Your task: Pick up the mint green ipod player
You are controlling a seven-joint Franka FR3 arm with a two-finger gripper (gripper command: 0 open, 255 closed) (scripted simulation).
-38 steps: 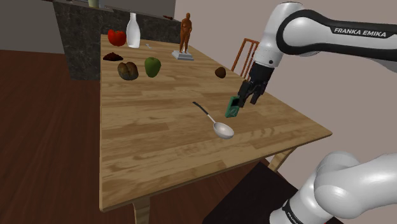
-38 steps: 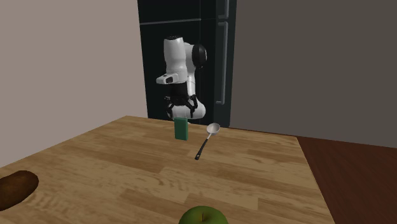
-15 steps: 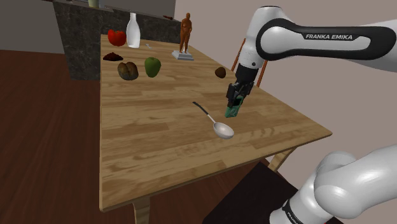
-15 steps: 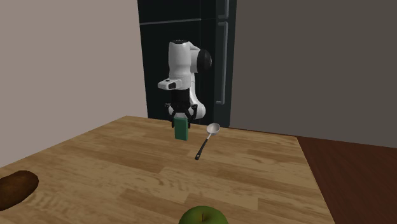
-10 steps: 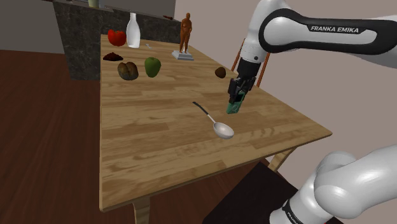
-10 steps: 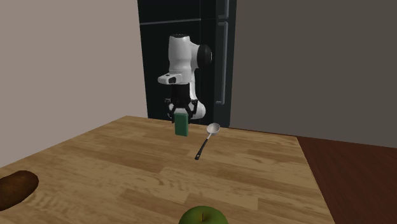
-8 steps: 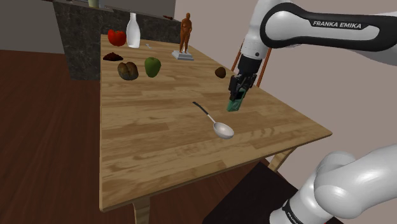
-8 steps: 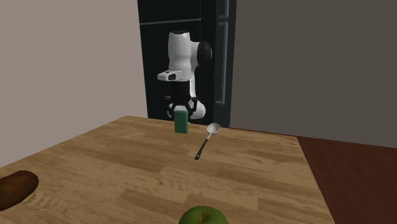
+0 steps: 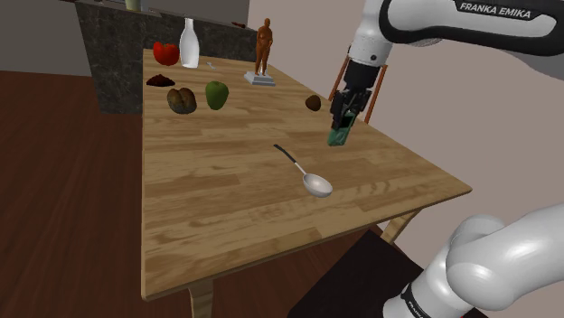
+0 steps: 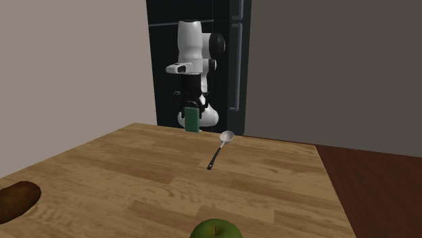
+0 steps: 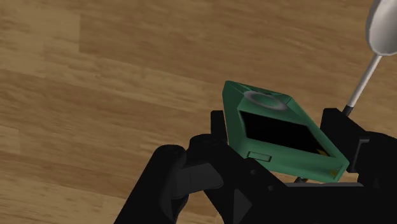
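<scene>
Green ipod player (image 11: pixel 280 137) pinched between both black fingers (image 11: pixel 338 130), screen and click wheel facing wrist camera, hanging clear above wooden table (image 9: pixel 226 190). Gripper (image 9: pixel 340 129) points down, white arm reaching from above. Spoon (image 9: pixel 317 185) on tabletop just beyond fingertips. Dark fridge (image 10: pixel 226 61) behind arm, grey walls.

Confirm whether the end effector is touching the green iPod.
Touching. The wrist view shows the end effector clasping the green iPod from both sides.
</scene>
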